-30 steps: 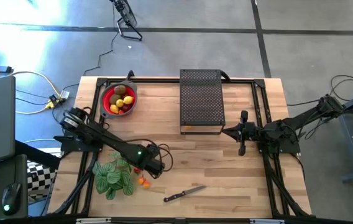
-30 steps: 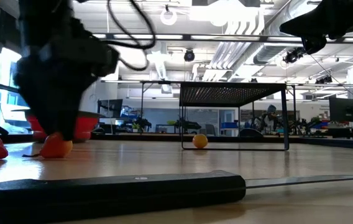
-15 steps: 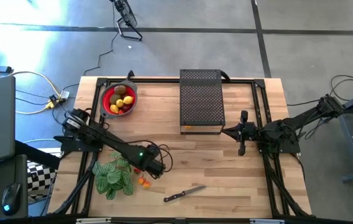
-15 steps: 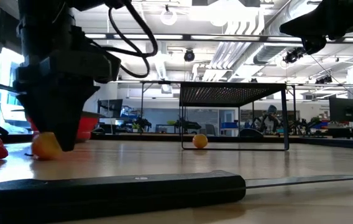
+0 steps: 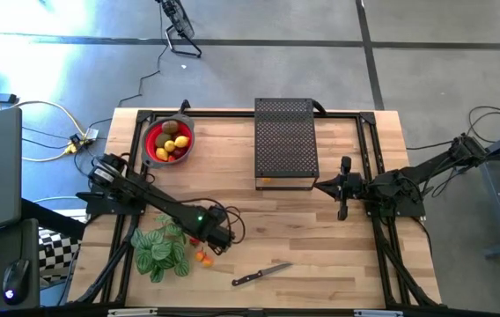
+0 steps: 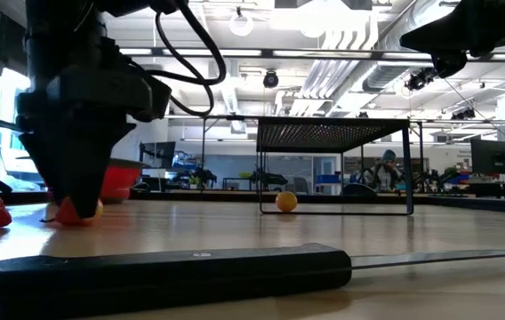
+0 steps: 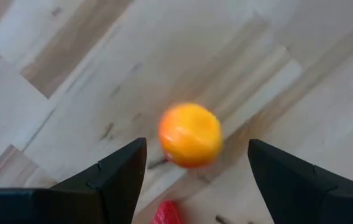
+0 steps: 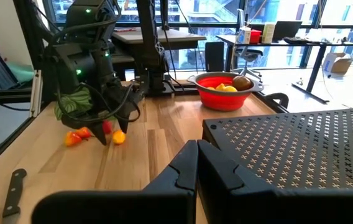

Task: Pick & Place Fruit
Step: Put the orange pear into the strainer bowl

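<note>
step: reach for grasp | left end effector [image 7: 192, 174] released, fingers straddling small orange fruit [image 7: 190, 135] on desk [image 7: 89, 74] beneath | next: lower, clench, carry to red bowl [image 5: 156, 155] | right end effector [image 8: 196, 163] clenched, idle

Wood, mesh metal and matt black

The bench [image 5: 320, 229] is pale wood in jointed strips, smooth with a soft sheen; the rack [image 5: 283, 141] looks like perforated dark metal, matt; the bowl [image 5: 152, 132] reads as glossy red plastic; the orange fruit [image 7: 190, 135] has a smooth, slightly shiny skin; the left pincer [image 7: 192, 180] has matt black fingers [image 7: 114, 177]; the knife [image 6: 159, 276] handle is matt black.
</note>
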`<move>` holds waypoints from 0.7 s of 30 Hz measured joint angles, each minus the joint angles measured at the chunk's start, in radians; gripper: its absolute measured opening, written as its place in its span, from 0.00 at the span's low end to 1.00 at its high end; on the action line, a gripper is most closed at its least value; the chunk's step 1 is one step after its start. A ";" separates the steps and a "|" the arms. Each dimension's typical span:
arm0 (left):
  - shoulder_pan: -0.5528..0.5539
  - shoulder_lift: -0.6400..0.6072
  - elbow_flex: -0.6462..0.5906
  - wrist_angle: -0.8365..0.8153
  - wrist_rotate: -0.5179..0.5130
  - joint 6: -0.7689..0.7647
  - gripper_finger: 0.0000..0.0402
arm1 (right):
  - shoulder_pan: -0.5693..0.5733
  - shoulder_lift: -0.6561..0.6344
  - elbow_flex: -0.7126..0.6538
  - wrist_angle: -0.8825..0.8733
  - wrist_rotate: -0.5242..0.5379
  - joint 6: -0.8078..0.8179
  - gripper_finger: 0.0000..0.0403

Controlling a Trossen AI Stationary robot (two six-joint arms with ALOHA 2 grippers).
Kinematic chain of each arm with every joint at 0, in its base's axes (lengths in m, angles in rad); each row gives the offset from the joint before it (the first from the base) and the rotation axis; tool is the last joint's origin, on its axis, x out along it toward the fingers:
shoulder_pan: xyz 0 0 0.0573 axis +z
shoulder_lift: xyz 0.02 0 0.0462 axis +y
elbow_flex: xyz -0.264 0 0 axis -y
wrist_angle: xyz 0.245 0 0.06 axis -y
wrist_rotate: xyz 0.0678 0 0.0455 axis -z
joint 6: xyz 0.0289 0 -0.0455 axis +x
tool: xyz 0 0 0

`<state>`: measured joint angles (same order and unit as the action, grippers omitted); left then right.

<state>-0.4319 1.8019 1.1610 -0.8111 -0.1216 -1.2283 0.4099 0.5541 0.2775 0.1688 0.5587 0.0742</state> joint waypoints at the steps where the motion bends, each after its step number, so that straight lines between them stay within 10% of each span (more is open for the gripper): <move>1: 0.000 0.000 0.000 0.000 0.007 0.010 0.68 | 0.000 0.000 0.000 0.000 0.000 0.000 0.01; 21: -0.001 0.000 0.000 0.001 -0.002 0.029 0.68 | 0.000 0.000 0.000 0.000 0.000 0.000 0.01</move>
<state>-0.4324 1.8015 1.1610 -0.8101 -0.1238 -1.1995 0.4103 0.5541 0.2775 0.1688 0.5587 0.0744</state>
